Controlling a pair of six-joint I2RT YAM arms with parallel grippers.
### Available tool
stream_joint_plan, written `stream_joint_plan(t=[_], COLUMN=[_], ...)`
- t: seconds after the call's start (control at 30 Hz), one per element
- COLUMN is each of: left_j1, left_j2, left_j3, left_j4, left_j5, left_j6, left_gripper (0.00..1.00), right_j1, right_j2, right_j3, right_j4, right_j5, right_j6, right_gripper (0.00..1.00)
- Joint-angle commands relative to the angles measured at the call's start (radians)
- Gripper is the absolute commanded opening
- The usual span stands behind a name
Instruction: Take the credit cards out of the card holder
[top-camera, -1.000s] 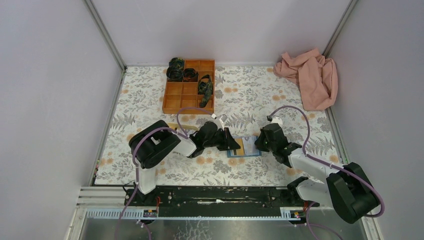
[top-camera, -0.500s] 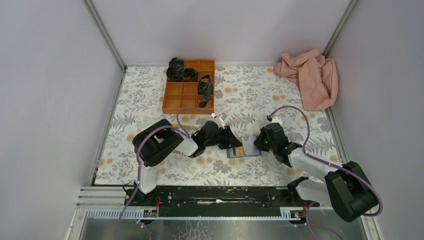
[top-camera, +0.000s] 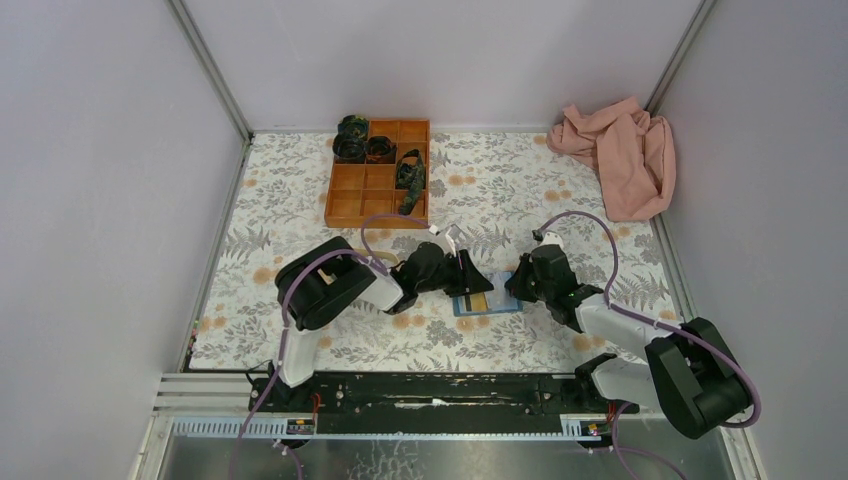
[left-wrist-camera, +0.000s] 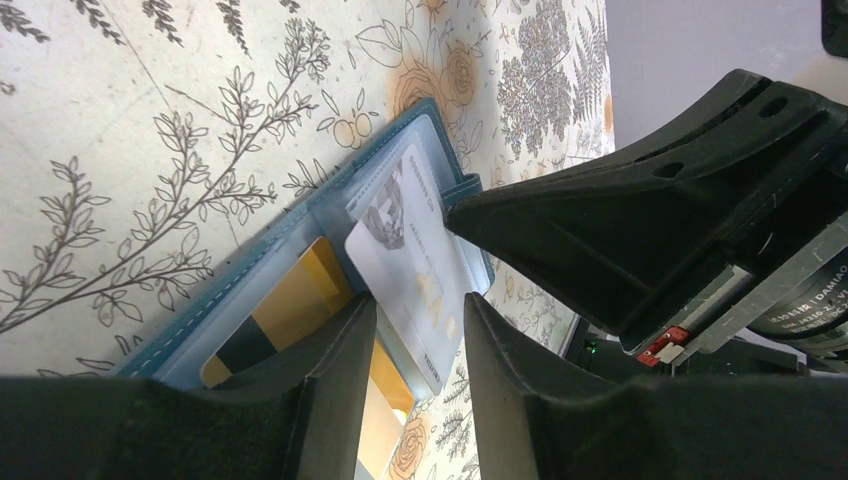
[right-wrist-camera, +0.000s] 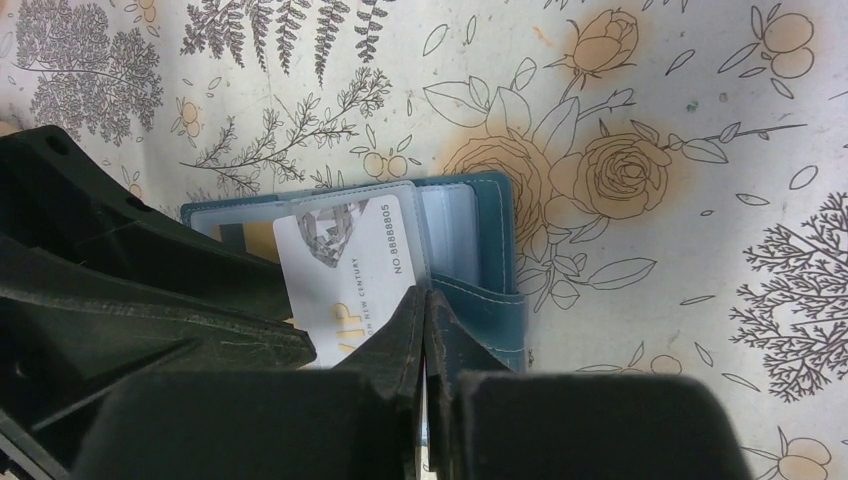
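Card holder (left-wrist-camera: 296, 228) was found open on table (left-wrist-camera: 100, 150). White card (left-wrist-camera: 415, 260), protruding from it, was judged stiff, light, slick; free edge to be pinched. Left end effector (left-wrist-camera: 420, 305) slightly parted over card; right end effector (right-wrist-camera: 425, 300) closed, hold unclear.

Plain pale-lilac walls (top-camera: 450, 60) all round, silver metal posts (top-camera: 212, 70) in the back corners. Worktop (top-camera: 290, 200) has a floral-print cover, grey leaves and orange blooms. Light's soft and even. Black rail (top-camera: 440, 392) along the front.
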Motion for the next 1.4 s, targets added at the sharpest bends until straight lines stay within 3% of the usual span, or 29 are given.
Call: stream_joint_plan(t=[0.0, 0.2, 0.33, 0.47, 1.37], left_j1=[-0.007, -0.007, -0.007, -0.007, 0.054], left_j2=[0.044, 0.049, 0.043, 0.025, -0.144], left_j3=[-0.011, -0.038, -0.049, -0.056, -0.184], left_j4=[0.088, 0.169, 0.169, 0.145, 0.066], left_j5=[0.002, 0.001, -0.002, -0.008, 0.066], left_j6=[-0.043, -0.087, -0.093, -0.081, -0.031], left_gripper=[0.44, 0.34, 0.11, 0.0, 0.0], right_j1=[-0.011, -0.018, -0.022, -0.025, -0.039], right_j2=[0.023, 0.036, 0.036, 0.039, 0.046], right_j3=[-0.012, -0.012, -0.013, -0.013, -0.018], right_j4=[0.018, 0.027, 0.028, 0.03, 0.039], right_j5=[-0.038, -0.052, -0.054, -0.057, -0.068], right_j6=[0.001, 0.005, 0.005, 0.006, 0.006], right_gripper=[0.0, 0.0, 0.0, 0.0, 0.0])
